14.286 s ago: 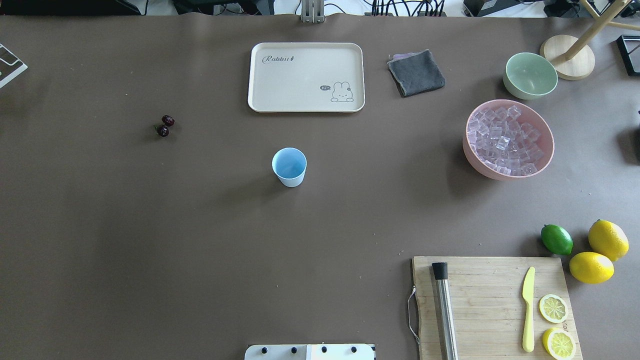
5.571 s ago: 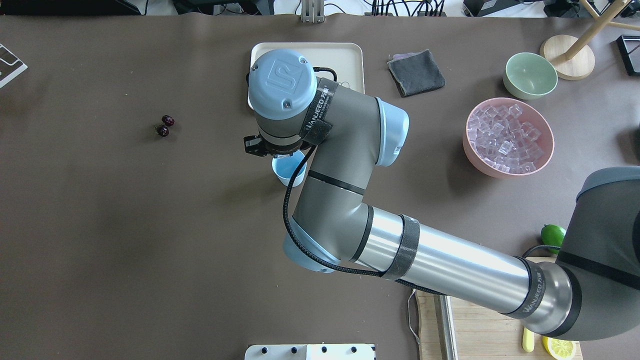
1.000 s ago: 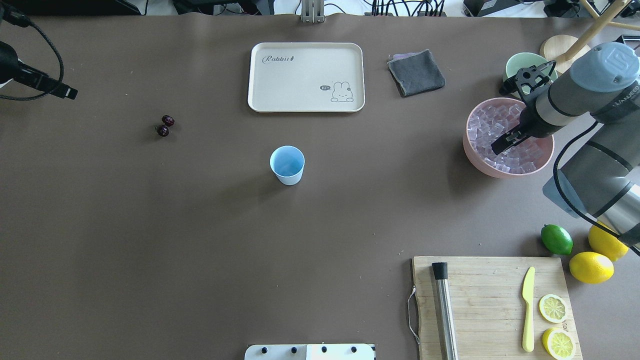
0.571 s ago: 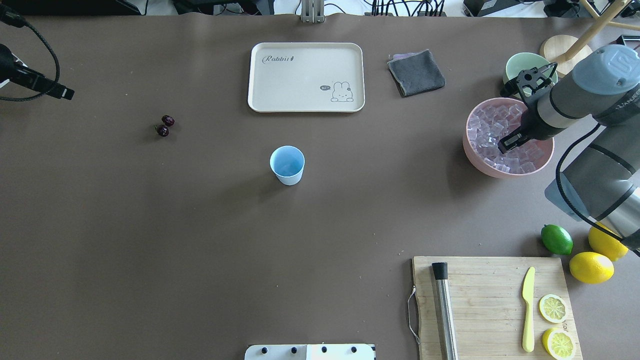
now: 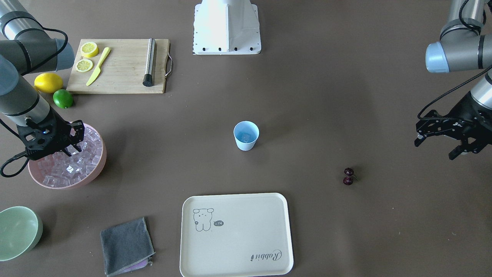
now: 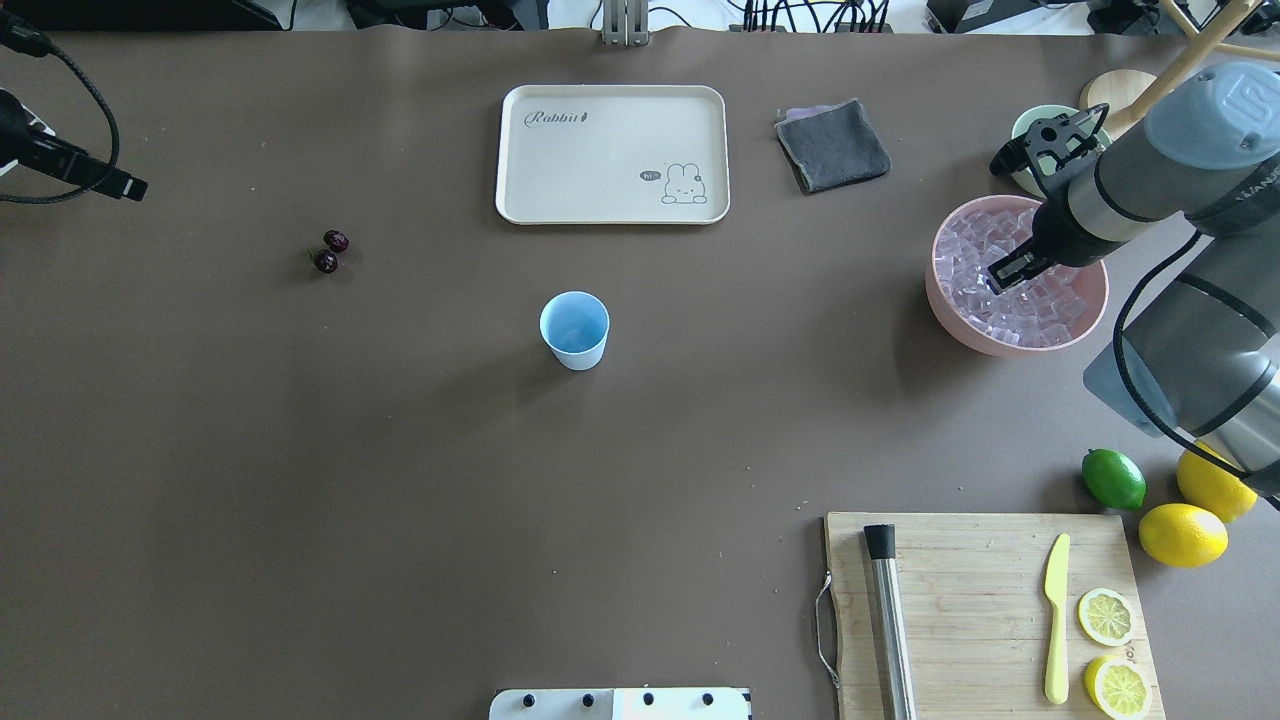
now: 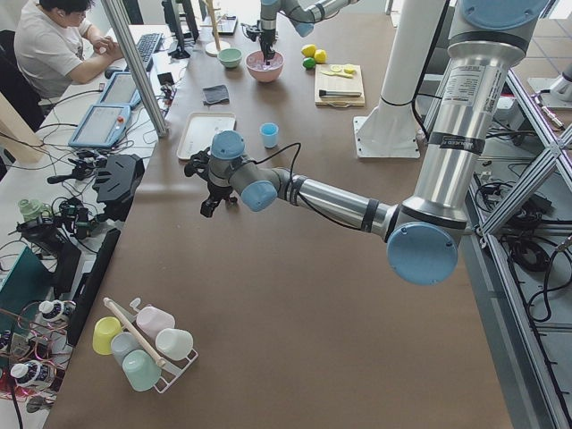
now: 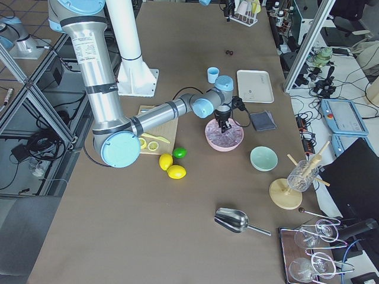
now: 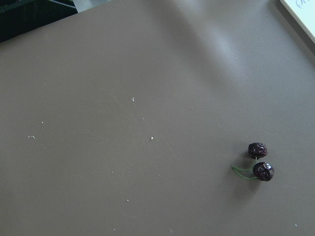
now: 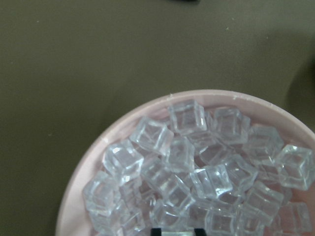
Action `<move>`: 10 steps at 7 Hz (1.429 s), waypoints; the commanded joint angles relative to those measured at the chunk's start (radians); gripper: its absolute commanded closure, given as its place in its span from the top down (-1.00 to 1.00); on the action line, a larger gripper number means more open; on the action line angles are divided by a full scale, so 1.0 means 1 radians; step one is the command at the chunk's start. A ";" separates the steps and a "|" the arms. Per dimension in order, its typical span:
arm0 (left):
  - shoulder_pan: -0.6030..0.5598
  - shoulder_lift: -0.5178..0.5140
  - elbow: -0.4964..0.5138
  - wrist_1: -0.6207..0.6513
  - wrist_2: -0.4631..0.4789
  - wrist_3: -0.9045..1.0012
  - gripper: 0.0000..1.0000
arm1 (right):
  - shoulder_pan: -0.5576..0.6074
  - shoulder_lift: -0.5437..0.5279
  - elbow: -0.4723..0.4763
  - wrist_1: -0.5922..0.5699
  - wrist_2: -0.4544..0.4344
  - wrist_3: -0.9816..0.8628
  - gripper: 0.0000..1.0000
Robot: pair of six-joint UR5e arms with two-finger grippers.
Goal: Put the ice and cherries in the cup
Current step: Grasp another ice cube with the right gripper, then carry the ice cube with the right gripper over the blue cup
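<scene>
R tool (image 6: 1008, 272) is hanging in the ice (image 10: 197, 162) of pink bowl (image 6: 960, 335); grip: can't tell. L tool (image 5: 434, 150) spread, hovering short of cherries (image 6: 330, 251), which are lying on desk (image 6: 400, 500). Mid-desk, cup (image 6: 575, 328) is holding prob 1 cube; cherries not yet in.

Even bright overhead light, soft shadows; wrist views slightly soft

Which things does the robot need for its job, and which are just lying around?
For the job: ice, the pink bowl holding it, cup, cherries.

Just lying about: tray, grey cloth, green bowl, lime, lemons, cutting board, yellow knife.
</scene>
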 commanded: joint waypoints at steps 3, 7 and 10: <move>0.000 0.000 -0.002 0.000 0.000 -0.003 0.94 | -0.204 0.472 -0.101 -0.242 -0.114 0.454 -1.00; 0.002 0.005 0.005 -0.001 0.002 -0.003 0.94 | -0.417 0.665 -0.240 -0.217 -0.359 0.724 -1.00; 0.002 0.006 0.001 -0.001 0.000 -0.010 0.94 | -0.440 0.665 -0.299 -0.093 -0.389 0.727 -1.00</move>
